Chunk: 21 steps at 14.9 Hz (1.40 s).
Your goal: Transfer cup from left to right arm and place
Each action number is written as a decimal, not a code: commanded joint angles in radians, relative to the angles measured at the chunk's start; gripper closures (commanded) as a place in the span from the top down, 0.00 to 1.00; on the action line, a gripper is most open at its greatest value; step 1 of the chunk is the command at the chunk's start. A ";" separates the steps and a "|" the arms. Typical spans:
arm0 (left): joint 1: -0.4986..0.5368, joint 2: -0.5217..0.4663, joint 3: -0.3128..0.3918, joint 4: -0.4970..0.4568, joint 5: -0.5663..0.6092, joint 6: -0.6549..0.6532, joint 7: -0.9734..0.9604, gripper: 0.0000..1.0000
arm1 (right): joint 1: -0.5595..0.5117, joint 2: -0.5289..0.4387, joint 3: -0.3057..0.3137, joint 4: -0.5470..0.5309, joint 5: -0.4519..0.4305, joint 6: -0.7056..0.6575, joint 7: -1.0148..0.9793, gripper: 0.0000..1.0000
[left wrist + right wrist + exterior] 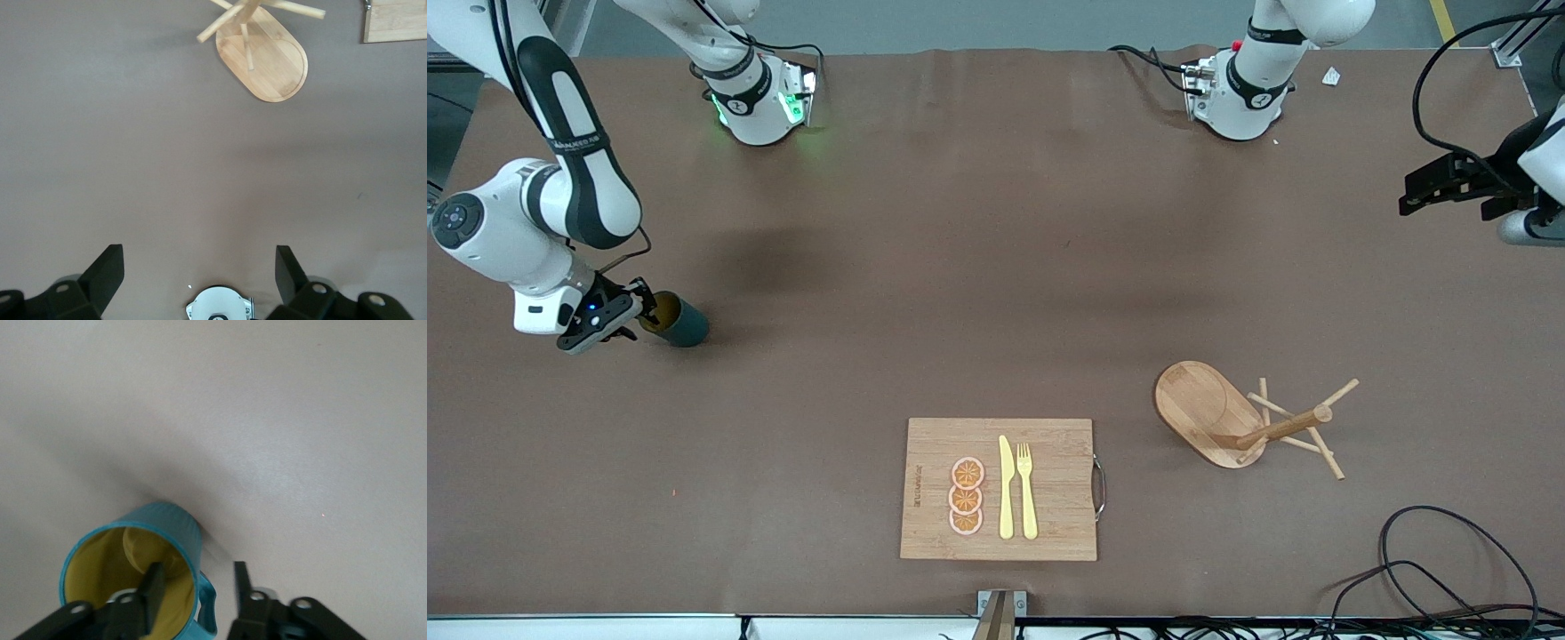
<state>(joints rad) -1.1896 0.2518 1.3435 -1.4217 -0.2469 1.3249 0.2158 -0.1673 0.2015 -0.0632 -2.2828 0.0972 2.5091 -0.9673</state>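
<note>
The teal-green cup (685, 324) with its yellow inside stands on the table at the right arm's end. My right gripper (637, 311) is at its rim. In the right wrist view the cup (160, 527) sits between the jaws of the right gripper (198, 573). One finger (152, 590) is inside the mouth and the other is outside past the handle, both clear of the wall, so the gripper is open. My left gripper (1409, 194) waits open and empty at the left arm's end of the table. In its wrist view the left gripper (198, 257) holds nothing.
A wooden cutting board (1049, 444) with orange slices, a yellow knife and a fork lies near the front edge. A wooden peg stand (1209, 409) stands upright toward the left arm's end, also visible as the peg stand (267, 60). Black cables (1432, 569) coil at the front corner.
</note>
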 commanded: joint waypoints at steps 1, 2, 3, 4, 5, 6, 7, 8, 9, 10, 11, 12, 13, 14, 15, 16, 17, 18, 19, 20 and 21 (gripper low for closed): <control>0.134 -0.014 -0.134 0.041 -0.009 -0.029 0.013 1.00 | -0.014 -0.024 0.022 0.145 0.006 -0.238 0.169 1.00; 0.183 -0.017 -0.191 0.049 -0.009 -0.029 0.014 1.00 | -0.012 -0.024 0.022 0.225 0.006 -0.350 0.235 1.00; 0.220 -0.017 -0.234 0.058 -0.005 -0.029 0.013 1.00 | -0.008 -0.022 0.022 0.294 0.004 -0.437 0.307 1.00; 0.246 -0.017 -0.263 0.069 -0.002 -0.030 0.013 1.00 | 0.001 -0.024 0.022 0.343 0.001 -0.500 0.382 1.00; 0.284 -0.017 -0.299 0.076 0.000 -0.032 0.013 1.00 | 0.018 -0.027 0.022 0.386 -0.007 -0.551 0.460 1.00; 0.345 -0.019 -0.357 0.081 -0.003 -0.032 0.013 1.00 | 0.029 -0.030 0.022 0.425 -0.008 -0.602 0.537 1.00; 0.419 -0.020 -0.444 0.095 0.000 -0.032 0.013 1.00 | 0.040 -0.030 0.022 0.466 -0.010 -0.655 0.614 1.00; 0.491 -0.026 -0.522 0.104 0.004 -0.032 0.013 1.00 | 0.057 -0.030 0.022 0.517 -0.025 -0.720 0.689 1.00; 0.546 -0.038 -0.590 0.104 0.006 -0.032 0.011 1.00 | 0.074 -0.030 0.023 0.561 -0.055 -0.780 0.755 1.00; 0.589 -0.039 -0.627 0.106 0.005 -0.030 0.013 1.00 | 0.095 -0.030 0.023 0.604 -0.077 -0.840 0.818 1.00; 0.628 -0.039 -0.661 0.109 0.003 -0.030 0.013 1.00 | 0.122 -0.031 0.023 0.643 -0.083 -0.889 0.873 1.00; 0.666 -0.039 -0.702 0.115 0.003 -0.029 0.013 1.00 | 0.146 -0.031 0.022 0.679 -0.089 -0.932 0.912 1.00; 0.711 -0.037 -0.751 0.127 0.001 -0.029 0.008 1.00 | 0.158 -0.030 0.023 0.719 -0.102 -0.970 0.929 1.00; 0.763 -0.037 -0.811 0.133 0.001 -0.027 0.001 1.00 | 0.163 -0.024 0.023 0.773 -0.105 -0.999 0.932 1.00; 0.824 -0.037 -0.880 0.133 0.003 -0.026 -0.004 1.00 | 0.160 -0.019 0.022 0.826 -0.103 -1.041 0.930 1.00; 0.907 -0.039 -0.964 0.133 0.003 -0.023 -0.006 1.00 | 0.157 -0.014 0.020 0.862 -0.094 -1.084 0.929 1.00; 0.982 -0.037 -1.044 0.135 0.004 -0.020 -0.007 1.00 | 0.158 -0.016 0.020 0.885 -0.094 -1.110 0.927 1.00; 1.042 -0.039 -1.113 0.135 0.008 -0.015 -0.007 1.00 | 0.160 -0.016 0.020 0.904 -0.094 -1.116 0.929 1.00; 1.086 -0.040 -1.159 0.135 0.011 -0.010 -0.007 1.00 | 0.161 -0.016 0.022 0.910 -0.088 -1.118 0.935 1.00; 1.114 -0.042 -1.193 0.133 0.035 -0.010 -0.007 1.00 | 0.163 -0.016 0.022 0.908 -0.088 -1.121 0.943 1.00; 1.154 -0.045 -1.258 0.132 0.081 -0.009 -0.009 1.00 | 0.164 -0.016 0.023 0.908 -0.088 -1.121 0.944 1.00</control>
<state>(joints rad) -0.0954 0.2181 0.1776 -1.2983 -0.2261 1.3164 0.2118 -0.0048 0.1656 -0.0434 -1.3986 0.0087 1.4031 -0.0464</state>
